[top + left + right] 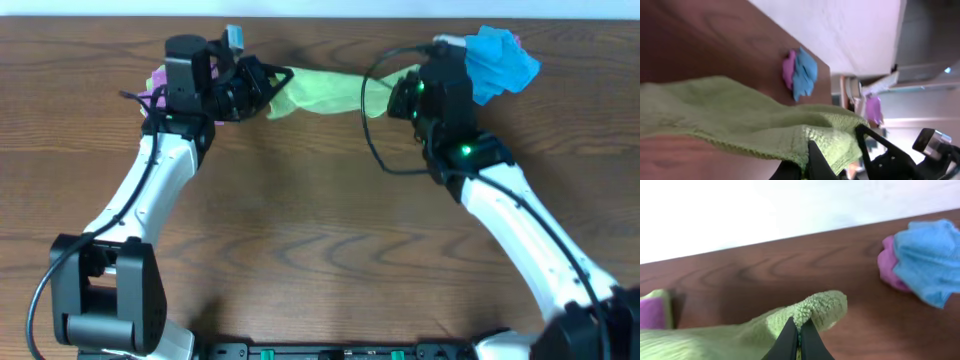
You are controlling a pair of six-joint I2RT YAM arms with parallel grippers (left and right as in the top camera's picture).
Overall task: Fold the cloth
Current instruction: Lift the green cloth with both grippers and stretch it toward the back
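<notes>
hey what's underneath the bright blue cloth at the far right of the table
A purple cloth pokes out from under the blue cloth; how far it extends beneath is covered. Both lie on the wooden table.

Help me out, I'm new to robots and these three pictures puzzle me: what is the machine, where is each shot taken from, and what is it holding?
Two robot arms work at a wooden table. One picture looks down from above; the other two come from small cameras on each wrist. The left gripper and right gripper are both shut on the green cloth, one at each end, so it stretches between them. A blue cloth lies bunched at the far right of the table, with a purple cloth tucked against it. More purple shows behind the left arm.
</notes>
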